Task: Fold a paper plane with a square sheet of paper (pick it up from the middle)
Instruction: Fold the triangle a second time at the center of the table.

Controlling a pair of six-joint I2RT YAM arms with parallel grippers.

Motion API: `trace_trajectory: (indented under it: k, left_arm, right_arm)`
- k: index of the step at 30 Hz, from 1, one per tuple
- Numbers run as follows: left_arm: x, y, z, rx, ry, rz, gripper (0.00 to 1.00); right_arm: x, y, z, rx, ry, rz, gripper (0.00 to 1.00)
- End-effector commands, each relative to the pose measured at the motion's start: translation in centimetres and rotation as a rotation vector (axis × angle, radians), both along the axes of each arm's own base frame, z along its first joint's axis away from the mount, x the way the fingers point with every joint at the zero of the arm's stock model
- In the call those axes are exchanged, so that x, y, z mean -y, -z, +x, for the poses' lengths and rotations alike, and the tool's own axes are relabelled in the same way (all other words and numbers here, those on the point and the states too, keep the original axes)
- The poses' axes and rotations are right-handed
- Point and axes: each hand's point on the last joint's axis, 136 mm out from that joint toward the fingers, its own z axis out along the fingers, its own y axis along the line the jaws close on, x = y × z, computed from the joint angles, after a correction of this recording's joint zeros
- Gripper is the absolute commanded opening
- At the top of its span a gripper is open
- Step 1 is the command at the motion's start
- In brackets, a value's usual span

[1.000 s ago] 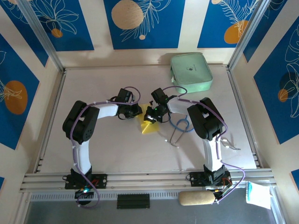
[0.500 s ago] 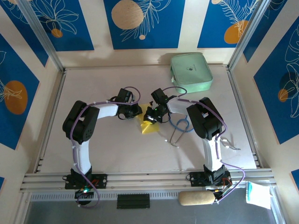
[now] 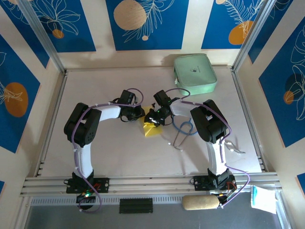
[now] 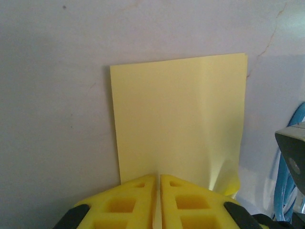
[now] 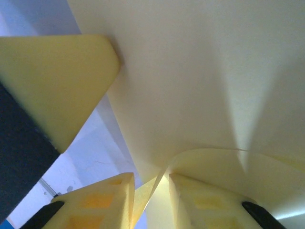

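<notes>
The square sheet of paper (image 3: pixel 151 130) is yellow and lies folded on the table between the two arms. In the left wrist view the sheet of paper (image 4: pixel 176 119) reads as a flat rectangle with one lifted corner at the lower right, not as a paper plane. My left gripper (image 3: pixel 137 114) is shut on its near edge (image 4: pixel 158 180). My right gripper (image 3: pixel 154 119) sits at the opposite side, jaws apart, with a raised paper flap (image 5: pixel 157 188) standing loose in the gap. The right gripper (image 5: pixel 150 183) faces a left fingertip (image 5: pixel 57 81).
A mint-green case (image 3: pixel 194 73) rests at the back right. A stethoscope with blue tubing and thin metal ear tubes lies just right of the paper. The tubing (image 4: pixel 288 143) also edges the left wrist view.
The right gripper's jaws have parted, loosening their hold on the paper flap. The left gripper stays shut, and both arms have hardly moved.
</notes>
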Motion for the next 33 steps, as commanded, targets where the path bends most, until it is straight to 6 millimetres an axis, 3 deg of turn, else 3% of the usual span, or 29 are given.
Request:
trace_trajectory:
  k: [1,9,14,19,26,33]
  left_arm:
    - [-1.3,1.0,-0.6,-0.059,-0.004,0.078,0.13]
    - [-2.9,-2.6,2.2,0.015,-0.046,0.100,0.14]
    - [-4.0,-4.6,2.4,0.052,-0.069,0.093,0.16]
    - [-3.2,-5.4,0.8,0.058,-0.054,0.033,0.15]
    - [-0.6,-4.1,-2.9,0.010,0.019,-0.005,0.10]
    - [0.9,-2.4,-4.9,-0.034,0.076,0.017,0.04]
  right_arm:
    - [1.2,1.9,-0.9,-0.063,0.015,-0.064,0.33]
    - [1.2,1.9,-0.9,-0.055,0.015,-0.066,0.45]
    - [1.4,1.9,-0.9,-0.054,0.019,-0.074,0.47]
    - [1.7,2.2,-1.1,-0.067,0.028,-0.085,0.38]
    - [2.2,2.4,-1.2,-0.073,0.035,-0.111,0.16]
    - [2.3,2.4,-1.1,-0.074,0.038,-0.118,0.09]
